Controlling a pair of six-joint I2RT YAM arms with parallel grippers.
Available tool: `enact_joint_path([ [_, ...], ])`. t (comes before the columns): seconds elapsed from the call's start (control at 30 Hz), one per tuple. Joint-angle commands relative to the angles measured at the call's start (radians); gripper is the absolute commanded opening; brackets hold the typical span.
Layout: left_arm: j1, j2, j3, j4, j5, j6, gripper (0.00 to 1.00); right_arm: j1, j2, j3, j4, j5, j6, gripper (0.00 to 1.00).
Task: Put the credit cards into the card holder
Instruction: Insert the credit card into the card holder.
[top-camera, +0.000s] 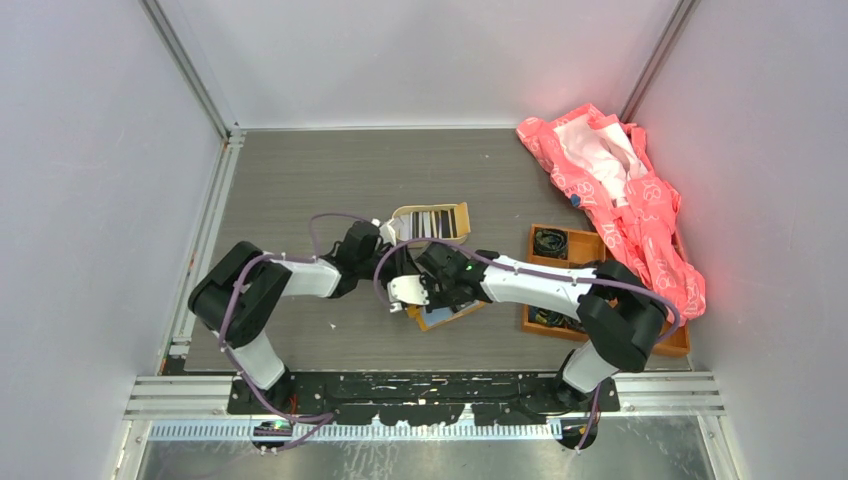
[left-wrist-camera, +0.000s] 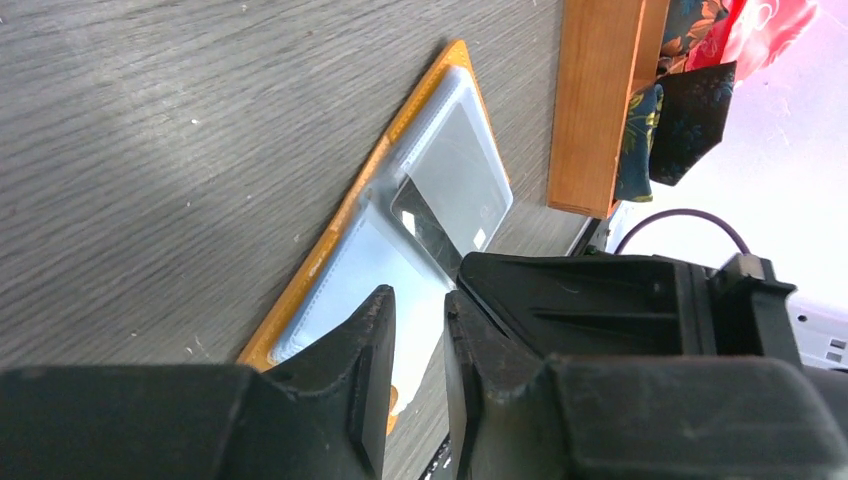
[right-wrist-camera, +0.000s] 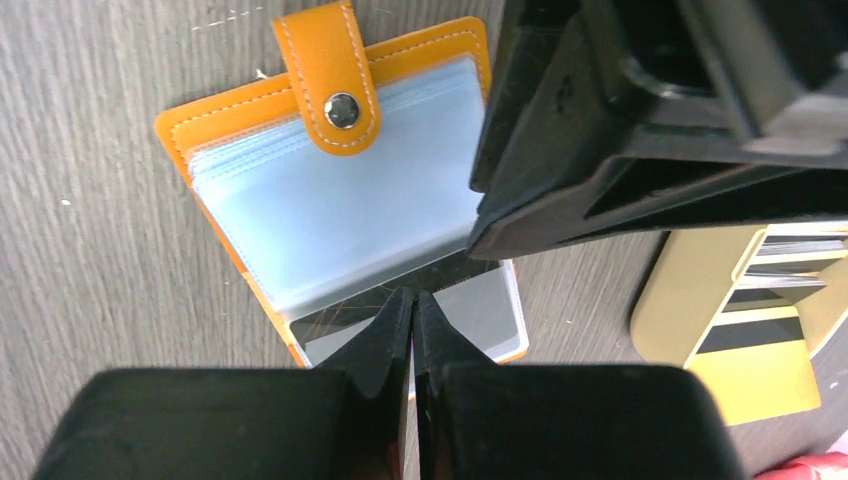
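The card holder (top-camera: 457, 316) lies open on the table, orange with clear pale blue sleeves (right-wrist-camera: 330, 200) and a snap strap (right-wrist-camera: 342, 110). A dark credit card (right-wrist-camera: 335, 318) with thin gold lines sits partly inside its lower sleeve, and it also shows in the left wrist view as a dark card (left-wrist-camera: 435, 225). My right gripper (right-wrist-camera: 413, 297) is shut, its tips resting on that card's edge rather than clamping it. My left gripper (left-wrist-camera: 420, 295) hovers over the holder's (left-wrist-camera: 330, 250) near end with a narrow gap between its jaws and nothing in it. More credit cards (top-camera: 432, 222) stand in the beige tin.
The rectangular beige tin (right-wrist-camera: 680, 300) stands just beyond the holder. An orange wooden compartment tray (top-camera: 585, 245) is to the right, with dark items in it. A red and white patterned cloth bag (top-camera: 620, 190) lies over its far right side. Both arms crowd the table's middle.
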Motion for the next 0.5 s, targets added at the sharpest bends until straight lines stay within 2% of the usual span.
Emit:
enact_joint_path([
  [0.0, 0.005, -0.058, -0.024, -0.001, -0.008, 0.026, 0.23, 0.004, -0.017, 0.006, 0.005, -0.052, 0.018, 0.09],
  [0.2, 0.002, -0.004, -0.039, 0.054, 0.029, 0.008, 0.14, 0.02, 0.033, 0.014, 0.013, -0.021, 0.02, 0.09],
  [0.47, 0.0, 0.057, -0.039, 0.079, 0.043, 0.009, 0.08, 0.019, 0.073, 0.016, 0.011, 0.008, 0.013, 0.09],
])
